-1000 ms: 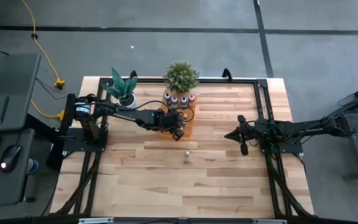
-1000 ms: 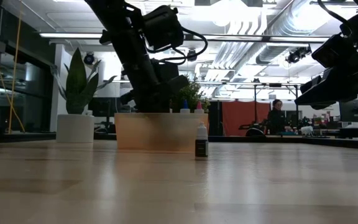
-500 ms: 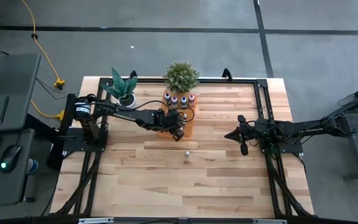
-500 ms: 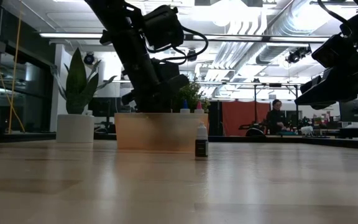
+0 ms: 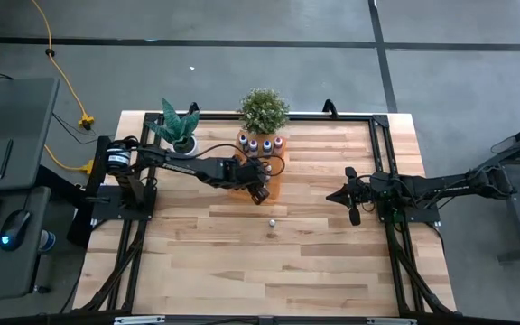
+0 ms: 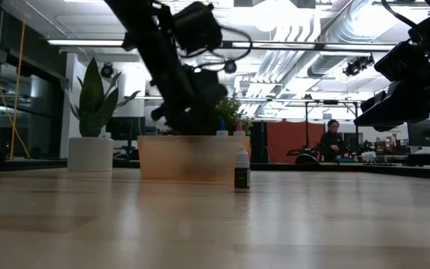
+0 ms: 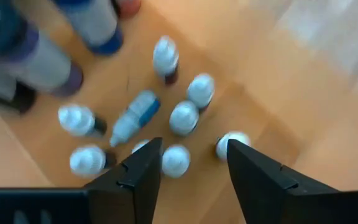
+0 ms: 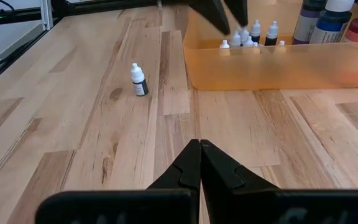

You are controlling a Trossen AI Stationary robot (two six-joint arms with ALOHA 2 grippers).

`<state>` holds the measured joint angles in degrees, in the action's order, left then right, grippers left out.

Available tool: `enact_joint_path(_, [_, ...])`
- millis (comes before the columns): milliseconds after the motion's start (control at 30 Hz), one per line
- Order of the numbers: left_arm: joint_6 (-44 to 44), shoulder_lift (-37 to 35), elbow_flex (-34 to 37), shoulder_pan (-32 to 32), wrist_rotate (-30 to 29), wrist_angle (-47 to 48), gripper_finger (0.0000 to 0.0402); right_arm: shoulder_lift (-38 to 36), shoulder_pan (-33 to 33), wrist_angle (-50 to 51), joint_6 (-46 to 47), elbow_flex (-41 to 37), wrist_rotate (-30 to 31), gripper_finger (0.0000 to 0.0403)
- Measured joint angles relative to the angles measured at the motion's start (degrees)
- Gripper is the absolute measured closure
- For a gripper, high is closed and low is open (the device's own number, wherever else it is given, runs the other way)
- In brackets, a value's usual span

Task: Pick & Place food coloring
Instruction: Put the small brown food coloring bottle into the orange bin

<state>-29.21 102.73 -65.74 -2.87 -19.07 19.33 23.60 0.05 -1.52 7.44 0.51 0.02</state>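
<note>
Left hand [image 7: 188,163] over the tray [image 5: 272,188], fingers apart, empty.
Small bottles [image 7: 185,117] cluster inside the tray below that hand, one apparently lying flat. A single bottle [image 5: 272,221] stands on the counter [image 5: 314,262] just outside the tray. Right hand [image 8: 200,163], fingers together, waits well apart from the tray.

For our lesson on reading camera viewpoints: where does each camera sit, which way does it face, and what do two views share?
High: overhead, straight down; both arms.
Low: tabletop level, facing the room; both arms overhead.
Left wrist: above the orange rectangular tray, open left gripper over tiny white-capped bottles.
Right wrist: slanting down across the table; shut right gripper.
Shared: the lone small dark bottle in right wrist, high, low.
</note>
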Motion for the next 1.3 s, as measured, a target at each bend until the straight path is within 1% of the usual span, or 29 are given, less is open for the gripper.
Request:
enact_joint_path(133, [1.44,-1.8,-2.61,0.0,0.06,1.11,0.0224,-0.01,-0.01,0.0,0.0,0.0,0.01,0.0402])
enact_joint_path(200, [2.84,-2.83,-3.78,0.0,1.06,1.27,0.0224,-0.01,0.0,0.01,0.0,0.0,0.02,0.0402])
enact_joint_path(233, [4.17,-3.53,-4.3,0.0,2.6,1.16,0.0224,-0.01,0.0,0.01,0.0,0.0,0.01,0.0402])
enact_joint_path(333, [10.75,-6.08,-5.6,0.3,10.26,-0.34,0.0224,-0.01,0.0,0.01,0.0,0.0,-0.01,0.0402])
enact_joint_path(433, [15.99,-8.91,-5.87,1.47,14.09,0.1,0.0224,-0.01,0.01,0.0,0.0,0.0,-0.01,0.0402])
enact_joint_path(533, [18.84,-11.7,-5.83,3.06,16.31,4.18,0.0224,0.01,0.01,0.02,0.0,0.0,0.0,0.0402])
enact_joint_path(667, [19.12,-14.93,-5.83,4.58,19.01,12.47,0.0224,0.01,0.0,0.0,0.0,0.0,0.0,0.0402])
enact_joint_path(767, [19.12,-16.58,-5.8,5.28,20.68,16.33,0.0224,-0.01,0.0,0.01,0.0,0.0,0.01,0.0402])
enact_joint_path(833, [19.29,-17.37,-5.79,5.87,22.13,16.2,0.0224,0.0,0.0,0.0,0.0,0.0,0.02,0.0402])
enact_joint_path(900, [21.52,-18.24,-4.84,6.65,24.32,14.96,0.0224,-0.01,0.0,0.01,0.0,0.0,0.0,0.0402])
enact_joint_path(1000, [27.9,-19.31,-1.02,8.76,27.61,9.28,0.0224,0.0,0.0,0.01,0.0,0.0,0.0,0.0402])
enact_joint_path(1067, [30.68,-19.53,1.57,10.21,28.03,5.74,0.0224,0.0,-0.01,0.0,0.0,0.0,-0.01,0.0402])
enact_joint_path(1167, [30.48,-19.49,2.98,11.4,27.98,3.79,0.0224,-0.01,-0.01,0.0,0.0,0.0,-0.01,0.0402])
enact_joint_path(1300, [28.63,-17.83,1.88,11.93,27.81,3.46,0.0224,-0.01,0.01,0.0,0.0,0.0,-0.01,0.0402])
